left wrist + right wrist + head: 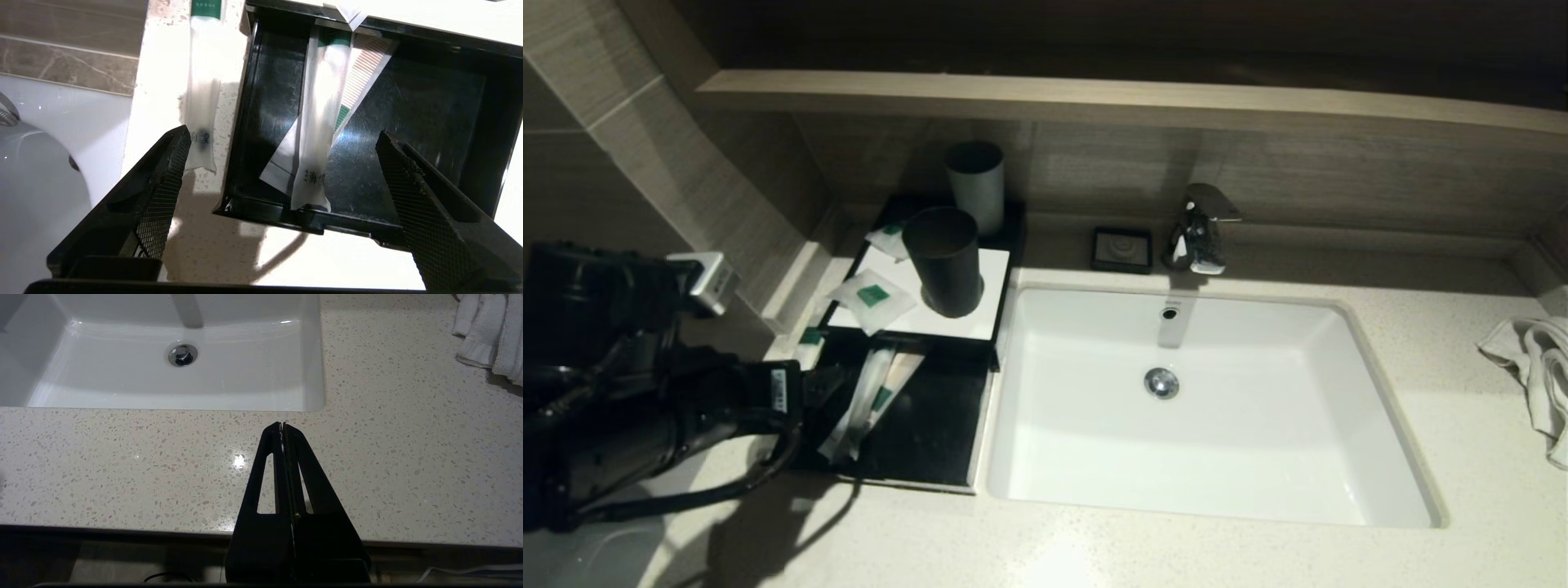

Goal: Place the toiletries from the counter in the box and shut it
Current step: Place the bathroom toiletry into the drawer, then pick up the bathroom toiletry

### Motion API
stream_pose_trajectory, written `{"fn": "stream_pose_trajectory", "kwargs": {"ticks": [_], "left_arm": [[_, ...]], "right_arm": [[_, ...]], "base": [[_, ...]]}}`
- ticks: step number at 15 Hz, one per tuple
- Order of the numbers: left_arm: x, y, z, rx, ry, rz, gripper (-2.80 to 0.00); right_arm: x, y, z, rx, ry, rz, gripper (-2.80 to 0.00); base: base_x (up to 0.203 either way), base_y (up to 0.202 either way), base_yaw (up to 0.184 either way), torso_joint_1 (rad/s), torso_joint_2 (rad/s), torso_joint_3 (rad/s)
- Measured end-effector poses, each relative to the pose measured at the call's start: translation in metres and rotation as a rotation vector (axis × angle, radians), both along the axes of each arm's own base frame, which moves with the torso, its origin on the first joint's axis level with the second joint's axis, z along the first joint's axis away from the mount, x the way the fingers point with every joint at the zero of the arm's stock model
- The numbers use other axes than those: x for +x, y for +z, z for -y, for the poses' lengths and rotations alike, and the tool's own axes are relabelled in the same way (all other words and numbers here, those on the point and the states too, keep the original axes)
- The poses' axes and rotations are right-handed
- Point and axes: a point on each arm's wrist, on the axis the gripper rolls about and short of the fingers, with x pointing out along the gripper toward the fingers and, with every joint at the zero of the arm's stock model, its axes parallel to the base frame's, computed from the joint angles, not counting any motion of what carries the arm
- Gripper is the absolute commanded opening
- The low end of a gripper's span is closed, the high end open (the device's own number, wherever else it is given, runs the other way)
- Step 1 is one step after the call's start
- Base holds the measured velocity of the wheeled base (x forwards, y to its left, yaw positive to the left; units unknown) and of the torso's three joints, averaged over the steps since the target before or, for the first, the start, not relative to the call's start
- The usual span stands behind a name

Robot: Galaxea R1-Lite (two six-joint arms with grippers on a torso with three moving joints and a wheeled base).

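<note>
**Drawer open, one long sachet left on the bench**

Our left end effector (282, 147) hangs wide open and empty over the box (935, 327), whose drawer (429, 122) is pulled out so sachets can drop in. Two long sachets (316, 122) lie inside; another long sachet (202, 90) rests on the bench (212, 245) just beside the drawer. Two square sachets (872, 298) sit on the white top. Our right end effector (282, 428) is closed, parked near the sink (163, 375).

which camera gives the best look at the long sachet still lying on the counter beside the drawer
The left wrist view: the long sachet lies on the counter just outside the open drawer, nearly full length, ahead of the open left gripper. The head view shows only its green end. The right wrist view misses it.
</note>
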Motion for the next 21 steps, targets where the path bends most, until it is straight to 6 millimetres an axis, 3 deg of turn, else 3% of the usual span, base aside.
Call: {"fn": "stream_pose_trajectory", "kwargs": {"ticks": [12,17,21], "left_arm": [[-0.023,0.019,-0.022,-0.005,0.093,0.075,-2.8],[-0.011,0.012,-0.04,0.023,0.185,0.036,-2.8],[-0.004,0.002,-0.052,-0.037,0.146,-0.019,-2.8]], "right_arm": [[0.0,0.0,0.0,-0.001,0.0,0.0,-2.8],[0.0,0.0,0.0,-0.001,0.0,0.0,-2.8],[0.0,0.0,0.0,0.0,0.0,0.0,-2.8]], "base": [[0.0,0.0,0.0,0.0,0.0,0.0],[0.0,0.0,0.0,0.0,0.0,0.0],[0.0,0.0,0.0,0.0,0.0,0.0]]}}
